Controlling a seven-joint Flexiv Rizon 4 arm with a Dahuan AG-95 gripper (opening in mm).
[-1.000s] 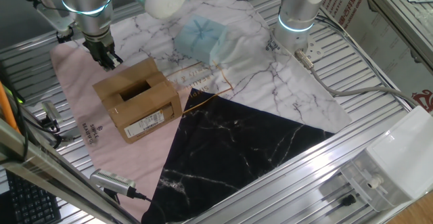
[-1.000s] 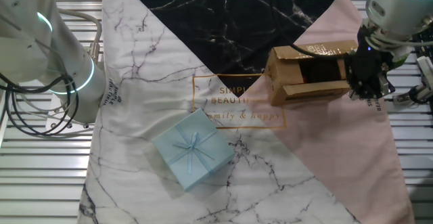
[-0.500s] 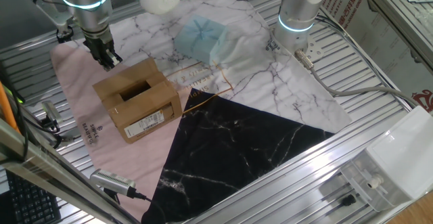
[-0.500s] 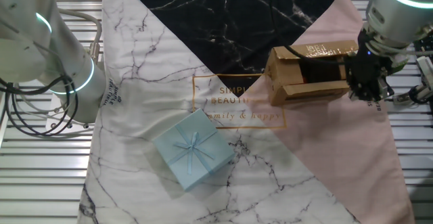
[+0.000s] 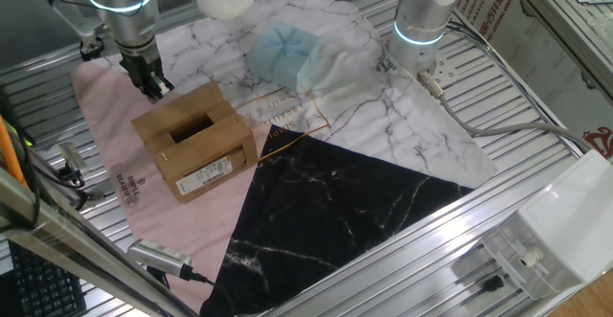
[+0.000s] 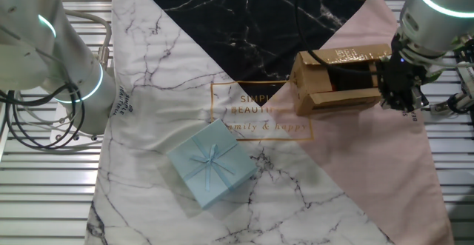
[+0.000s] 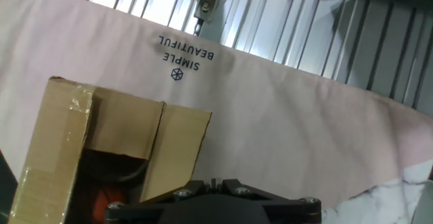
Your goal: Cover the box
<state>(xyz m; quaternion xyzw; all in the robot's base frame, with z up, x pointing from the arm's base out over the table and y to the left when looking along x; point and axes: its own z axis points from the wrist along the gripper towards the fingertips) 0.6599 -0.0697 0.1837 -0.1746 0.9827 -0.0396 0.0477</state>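
Observation:
The box is a small brown carton on the pink part of the cloth, with a white label on its long side. Its top shows a dark opening between flaps that are partly folded in. In the other fixed view the box lies with my gripper at its right end. My gripper hovers by the box's far corner, its dark fingers together and holding nothing that I can see. The hand view shows the box at lower left, with one flap just ahead of the gripper body.
A pale blue gift package rests on the white marble part of the cloth. A second arm's base stands at the cloth's far edge. Cables and a small tool lie on the slatted table beside the pink cloth.
The gripper has stayed in place by the box's corner. The box and the gift package have not moved.

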